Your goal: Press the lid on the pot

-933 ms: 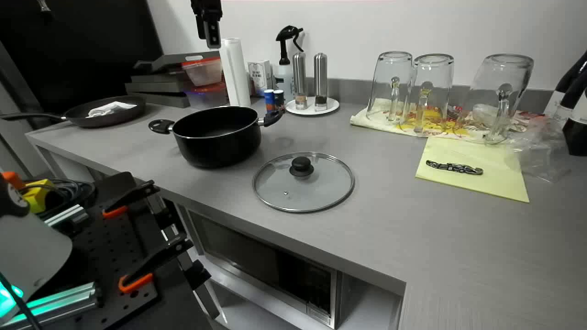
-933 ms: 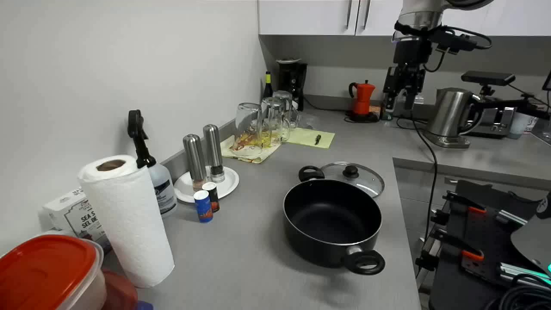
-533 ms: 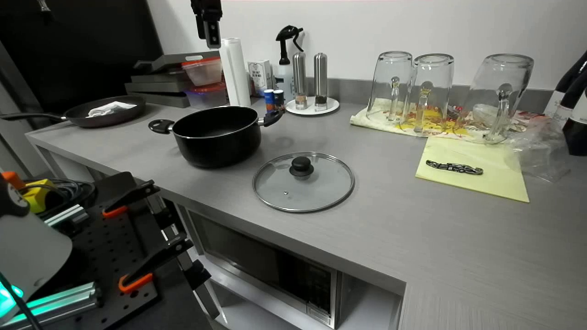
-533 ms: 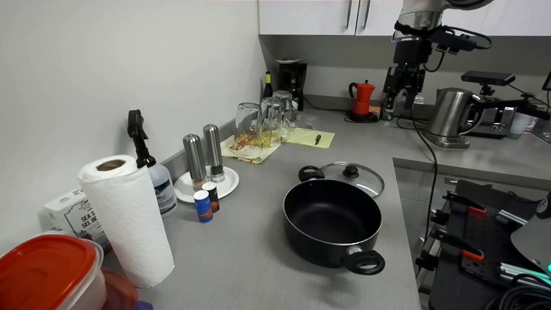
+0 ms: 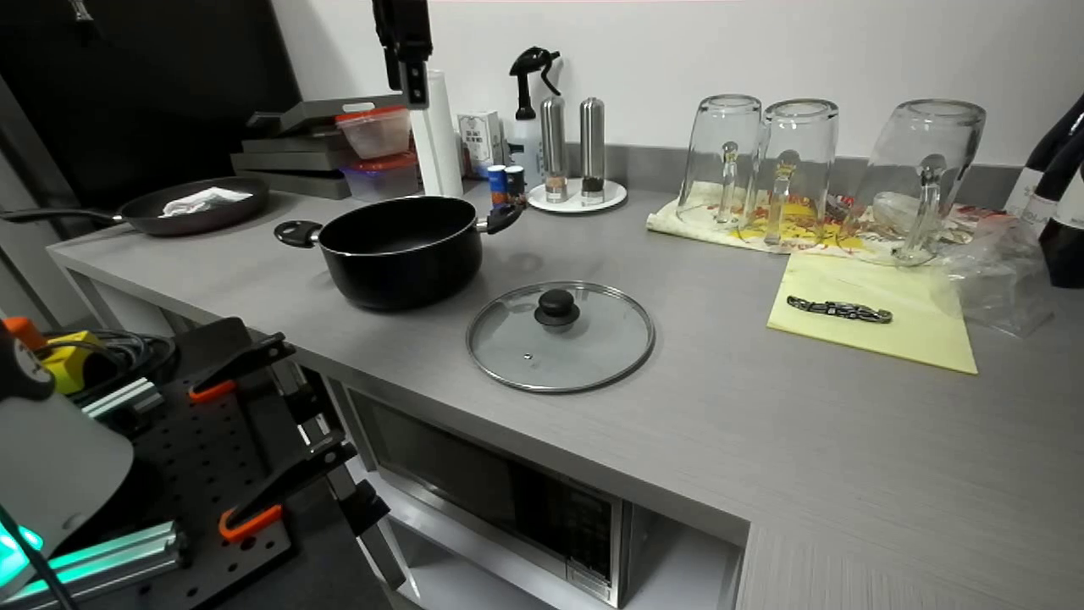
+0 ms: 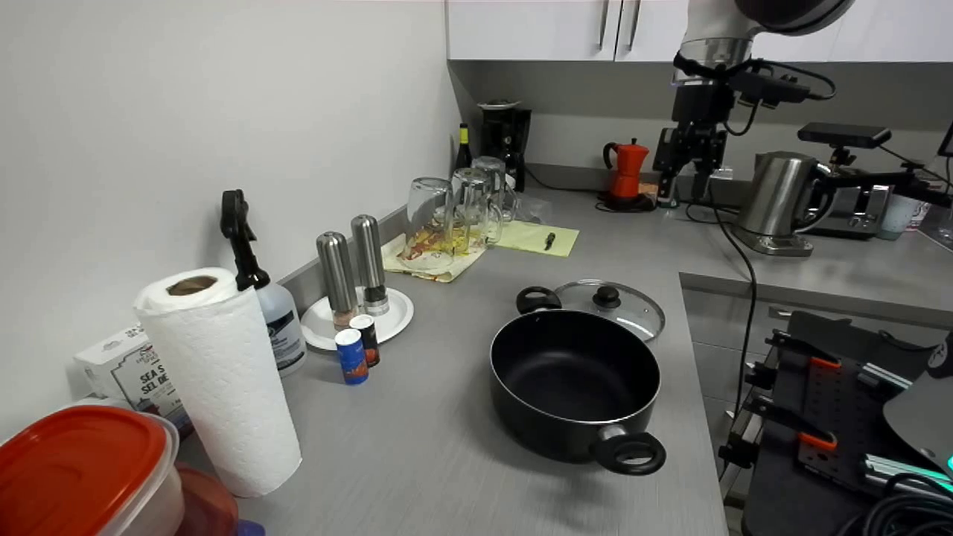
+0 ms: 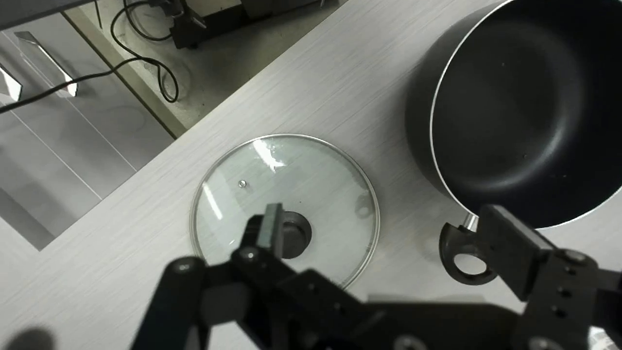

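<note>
The round glass lid lies flat on the counter with its black knob up, beside the pot. It also shows in an exterior view, partly behind the pot, and in the wrist view. The black pot stands upright and uncovered; its inside looks empty in an exterior view. It is cut off at the right in the wrist view. My gripper is open and empty, high above the counter. In the wrist view its fingers are wide apart, one overlapping the lid's knob, one a pot handle.
A frying pan, paper towel roll, spray bottle and two mills on a white plate stand around. Upturned glass mugs sit on a cloth. A kettle stands further off. The counter's front edge runs near the lid.
The gripper has moved slightly lower, to the right in one exterior view and to the left in the other exterior view. The lid and pot have not moved.
</note>
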Motion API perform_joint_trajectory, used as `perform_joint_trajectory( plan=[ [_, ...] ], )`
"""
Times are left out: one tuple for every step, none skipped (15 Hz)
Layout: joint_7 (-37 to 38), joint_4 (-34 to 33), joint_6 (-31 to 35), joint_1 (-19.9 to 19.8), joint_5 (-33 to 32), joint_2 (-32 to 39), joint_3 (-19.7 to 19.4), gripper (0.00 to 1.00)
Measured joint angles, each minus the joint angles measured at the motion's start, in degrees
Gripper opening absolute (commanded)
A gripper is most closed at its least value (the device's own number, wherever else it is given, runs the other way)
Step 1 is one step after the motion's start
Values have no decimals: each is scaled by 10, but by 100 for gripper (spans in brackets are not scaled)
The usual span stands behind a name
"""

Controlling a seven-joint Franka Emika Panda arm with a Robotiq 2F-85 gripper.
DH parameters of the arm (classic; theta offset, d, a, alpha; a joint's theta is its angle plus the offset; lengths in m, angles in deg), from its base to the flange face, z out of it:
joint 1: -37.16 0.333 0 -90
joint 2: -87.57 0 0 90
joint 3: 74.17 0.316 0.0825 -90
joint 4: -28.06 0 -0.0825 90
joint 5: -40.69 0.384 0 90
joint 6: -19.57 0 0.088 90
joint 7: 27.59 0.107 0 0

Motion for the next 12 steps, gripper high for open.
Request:
perform_joint_trajectory(
  plan=[
    [2, -1, 17, -5, -2, 16, 0, 100],
    [5, -2, 38, -10, -4, 35, 0, 100],
    [10, -3, 60, -15, -7, 56, 0, 100],
    [16, -6, 83, -18, -13, 77, 0, 100],
    [24, -10, 105, -21, -18, 100, 0, 100],
    [33, -15, 125, -24, -23, 123, -1, 100],
    [43, -21, 147, -25, -29, 148, -1, 100],
    [54, -28, 166, -26, -36, 172, -1, 100],
    [67, -37, 186, -26, -45, 196, -3, 100],
    [81, -46, 205, -26, -57, 220, -4, 100],
    [96, -56, 222, -26, -68, 245, -7, 100],
    [108, -68, 235, -25, -78, 268, -11, 100]
  ],
)
